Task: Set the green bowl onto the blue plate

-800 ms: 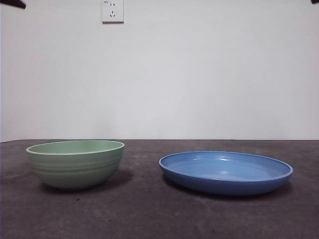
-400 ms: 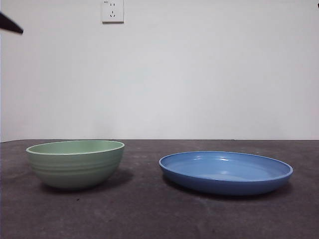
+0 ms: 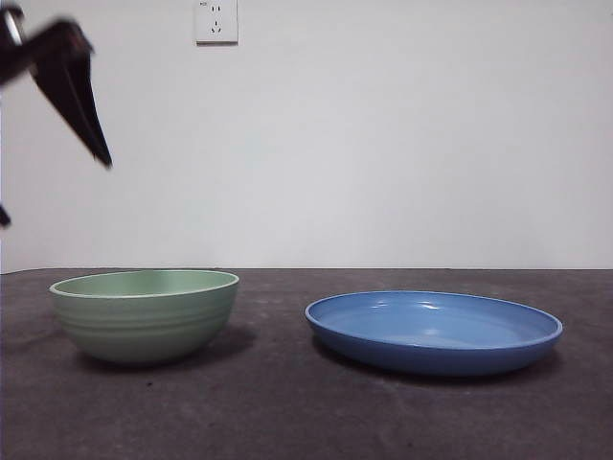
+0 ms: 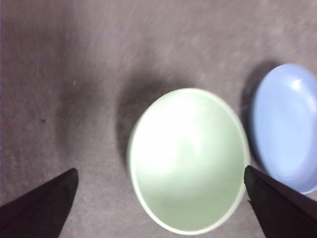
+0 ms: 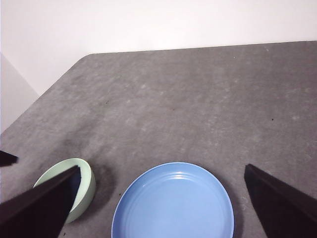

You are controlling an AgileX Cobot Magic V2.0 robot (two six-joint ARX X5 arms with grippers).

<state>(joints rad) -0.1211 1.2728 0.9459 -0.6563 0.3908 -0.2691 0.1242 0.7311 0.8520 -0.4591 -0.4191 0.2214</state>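
Note:
The green bowl (image 3: pixel 144 316) stands upright on the left of the dark table. The blue plate (image 3: pixel 436 335) lies to its right, apart from it and empty. My left gripper (image 3: pixel 55 190) comes in at the upper left, well above the bowl, jaws open and empty. In the left wrist view the left gripper (image 4: pixel 160 170) hangs over the bowl (image 4: pixel 188 158), with the plate (image 4: pixel 285 126) beside it. My right gripper (image 5: pixel 162 167) is open and empty, high over the plate (image 5: pixel 173 203); the bowl (image 5: pixel 86 186) is partly hidden behind one of its jaws.
The dark grey table (image 3: pixel 287 412) runs back to a white wall with a socket (image 3: pixel 216 21). The right wrist view shows the table's rounded far corner (image 5: pixel 86 57).
The left gripper has come down into the front view at the upper left, from a small dark tip to a large open jaw. The bowl and plate have not moved.

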